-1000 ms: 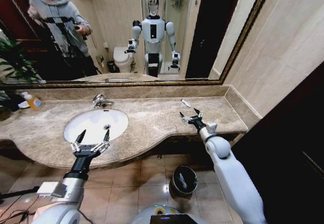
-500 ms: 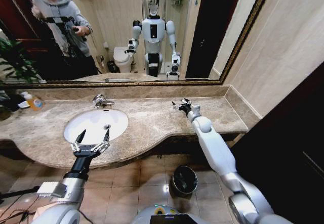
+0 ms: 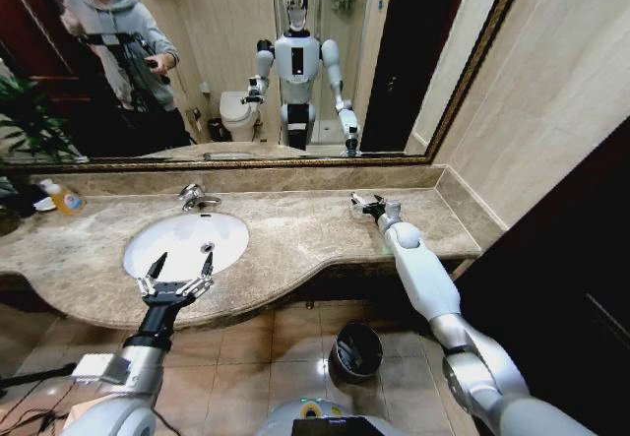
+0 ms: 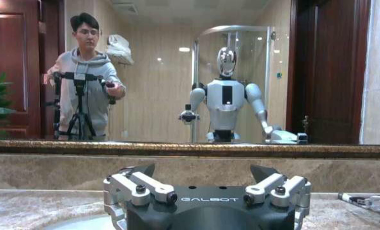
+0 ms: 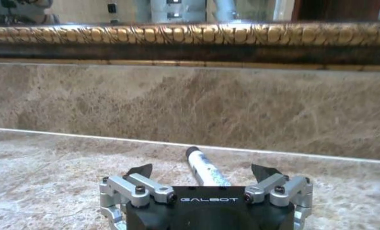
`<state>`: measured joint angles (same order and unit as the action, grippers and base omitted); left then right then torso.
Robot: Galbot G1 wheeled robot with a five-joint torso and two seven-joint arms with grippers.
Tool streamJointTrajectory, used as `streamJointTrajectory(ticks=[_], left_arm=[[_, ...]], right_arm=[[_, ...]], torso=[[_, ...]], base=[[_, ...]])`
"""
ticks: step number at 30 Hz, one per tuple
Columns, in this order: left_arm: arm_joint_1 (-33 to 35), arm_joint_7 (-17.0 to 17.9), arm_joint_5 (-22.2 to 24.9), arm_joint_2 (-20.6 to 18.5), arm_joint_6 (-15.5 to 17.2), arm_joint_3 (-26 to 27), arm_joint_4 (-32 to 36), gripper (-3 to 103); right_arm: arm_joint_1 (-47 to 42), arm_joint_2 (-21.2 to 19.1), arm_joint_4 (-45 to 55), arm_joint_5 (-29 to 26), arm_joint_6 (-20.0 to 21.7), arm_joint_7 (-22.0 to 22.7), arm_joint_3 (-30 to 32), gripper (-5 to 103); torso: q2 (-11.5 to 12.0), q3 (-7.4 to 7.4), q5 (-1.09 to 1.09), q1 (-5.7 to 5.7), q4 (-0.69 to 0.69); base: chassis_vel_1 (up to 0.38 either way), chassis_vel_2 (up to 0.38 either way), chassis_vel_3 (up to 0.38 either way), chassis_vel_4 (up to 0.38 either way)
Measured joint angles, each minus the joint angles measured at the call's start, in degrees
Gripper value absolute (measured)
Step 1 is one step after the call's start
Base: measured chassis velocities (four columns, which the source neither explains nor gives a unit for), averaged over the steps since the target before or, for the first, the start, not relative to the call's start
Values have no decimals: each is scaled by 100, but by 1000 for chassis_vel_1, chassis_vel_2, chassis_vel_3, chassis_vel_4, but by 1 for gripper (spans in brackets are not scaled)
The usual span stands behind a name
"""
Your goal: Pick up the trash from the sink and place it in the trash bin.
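txt: "GALBOT" | on left hand (image 4: 202, 184) body | on right hand (image 5: 202, 184) body

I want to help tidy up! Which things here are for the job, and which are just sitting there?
For the job: small tube, sink, trash bin, right tool open around the tube, left tool over the sink.
Just sitting: soap bottle, tap.

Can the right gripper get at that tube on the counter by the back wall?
Probably yes. The right gripper is open and low over the counter, and the tube lies flat between its fingers with nothing in the way. The left gripper hovers open at the sink.
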<state>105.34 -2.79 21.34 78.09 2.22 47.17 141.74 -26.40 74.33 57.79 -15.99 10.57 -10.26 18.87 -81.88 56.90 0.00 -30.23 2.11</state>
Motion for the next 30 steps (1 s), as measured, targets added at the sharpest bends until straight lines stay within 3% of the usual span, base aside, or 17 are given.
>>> streamJointTrajectory(ticks=[10, 14, 20, 23, 24, 26, 28, 30], left_arm=[[0, 0, 0, 0, 0, 0, 0, 100], [0, 0, 0, 0, 0, 0, 0, 100], [0, 0, 0, 0, 0, 0, 0, 100], [0, 0, 0, 0, 0, 0, 0, 100], [0, 0, 0, 0, 0, 0, 0, 100], [0, 0, 0, 0, 0, 0, 0, 100], [0, 0, 0, 0, 0, 0, 0, 100], [0, 0, 0, 0, 0, 0, 0, 100]], right_arm=[[394, 212, -684, 97, -207, -66, -11, 103], [427, 223, -775, 99, -230, -66, -4, 100], [448, 225, -857, 112, -245, -67, 5, 82], [455, 214, -891, 243, -324, -77, 7, 64], [455, 214, -891, 243, -324, -77, 7, 64], [455, 212, -896, 320, -357, -91, 16, 54], [455, 212, -896, 329, -360, -94, 18, 54], [459, 212, -907, 335, -363, -128, 17, 42]], torso=[[0, 0, -1, 0, 1], [0, 0, -1, 0, 0], [0, 0, -1, 0, 0], [0, 0, -1, 0, 0], [0, 0, -1, 0, 0], [0, 0, 0, 0, 0], [0, 0, -1, 0, 0], [0, 0, 0, 0, 0]], base=[[0, 0, 0, 0], [0, 0, 0, 0], [0, 0, 0, 0], [0, 0, 0, 0], [0, 0, 0, 0], [0, 0, 0, 0], [0, 0, 0, 0], [0, 0, 0, 0]])
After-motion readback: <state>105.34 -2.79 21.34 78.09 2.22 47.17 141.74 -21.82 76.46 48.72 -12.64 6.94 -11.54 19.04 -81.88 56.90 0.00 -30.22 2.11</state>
